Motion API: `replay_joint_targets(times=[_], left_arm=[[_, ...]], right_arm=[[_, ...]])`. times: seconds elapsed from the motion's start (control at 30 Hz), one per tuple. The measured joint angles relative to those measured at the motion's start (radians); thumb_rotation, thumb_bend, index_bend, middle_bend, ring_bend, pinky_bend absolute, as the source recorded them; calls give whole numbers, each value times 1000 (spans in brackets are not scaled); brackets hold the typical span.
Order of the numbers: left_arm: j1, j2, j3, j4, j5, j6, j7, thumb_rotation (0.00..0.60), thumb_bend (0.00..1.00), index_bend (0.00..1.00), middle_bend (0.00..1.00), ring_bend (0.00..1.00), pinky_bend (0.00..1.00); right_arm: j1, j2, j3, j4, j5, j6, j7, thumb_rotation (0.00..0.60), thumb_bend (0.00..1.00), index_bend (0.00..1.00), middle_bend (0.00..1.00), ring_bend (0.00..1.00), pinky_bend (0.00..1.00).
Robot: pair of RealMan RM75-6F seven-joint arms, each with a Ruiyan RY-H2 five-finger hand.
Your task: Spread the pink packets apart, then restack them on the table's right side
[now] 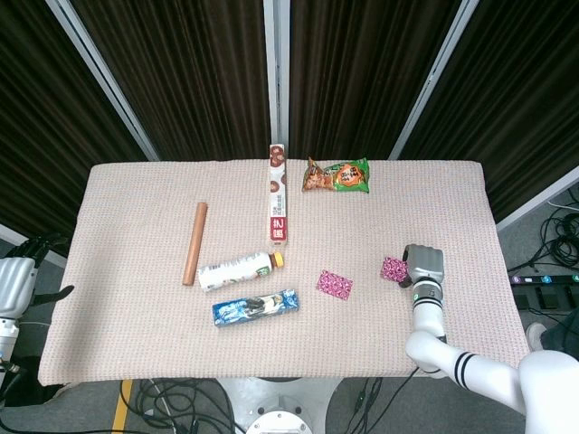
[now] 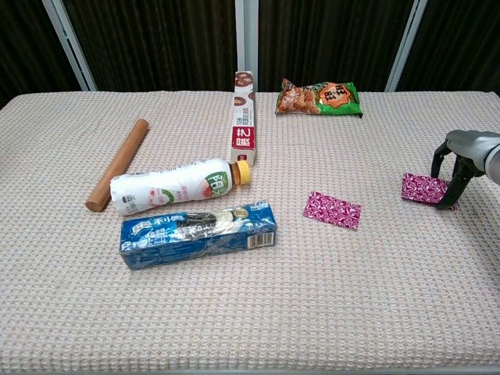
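Right hand (image 2: 457, 168) arches over the pink stack (image 2: 423, 188), fingertips on it; whether it grips, I cannot tell. Cream woven tablecloth (image 1: 136, 316); dark curtains (image 1: 181, 72) behind.

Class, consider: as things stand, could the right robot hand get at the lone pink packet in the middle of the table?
Probably yes. The right robot hand sits at the stacked packets, and only bare tablecloth lies between it and the lone pink packet.

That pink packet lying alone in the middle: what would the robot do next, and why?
Probably lift the right hand off the stack and reach toward the lone packet. The hand's fingers rest at the stack on the table's right side, while that packet lies apart near the centre, not yet restacked.
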Motion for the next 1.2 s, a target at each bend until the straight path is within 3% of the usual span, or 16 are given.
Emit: replay_joint_targets(times=[1.2], left_arm=[[0, 2, -2, 1, -9, -8, -15, 600, 0, 293, 309, 253, 325]], right_arm=[[-14, -19, 29, 32, 9, -14, -35, 588, 0, 425, 1000, 1000, 1000]])
